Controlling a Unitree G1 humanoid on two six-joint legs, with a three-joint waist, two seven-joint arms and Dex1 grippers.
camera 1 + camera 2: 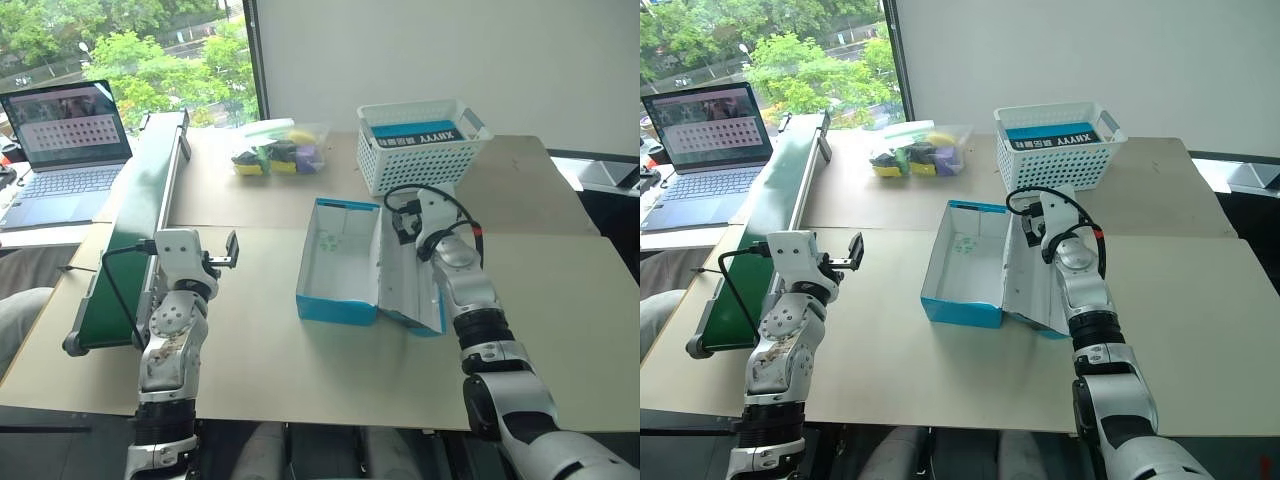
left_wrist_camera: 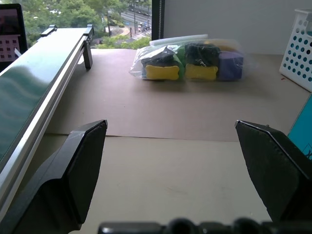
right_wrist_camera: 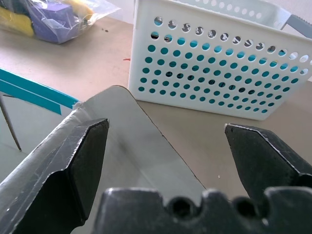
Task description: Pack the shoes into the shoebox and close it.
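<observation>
Left eye view shows us the shoebox point(image 1: 340, 262) near the middle of the desk point(image 1: 270, 360), lying open with its white inside up. Its long side runs from the near edge of the desk toward the far edge, and its lid point(image 1: 410, 285) hangs open on the right side, tilted up. We see nothing inside the box but a few faint marks on the white bottom. Our right gripper point(image 3: 165, 134) is by the far end of the lid, and its arm covers part of the lid, so we cannot read any words on it. In the right wrist view the two black fingers point(image 3: 78, 156) are spread wide apart with nothing between them, and the grey inside of the lid's corner lies just past the left finger; we cannot tell if they touch. Behind it stands the white basket point(image 1: 420, 145) near the far edge, with something blue inside that we cannot make out well. Our left gripper point(image 2: 170, 146) is above the left part of the desk, also spread wide and holding nothing. Past it lies a clear bag point(image 2: 192, 61) of colored things, and a green belt point(image 1: 145, 220) runs along the left edge, beside a laptop point(image 1: 65, 150).
</observation>
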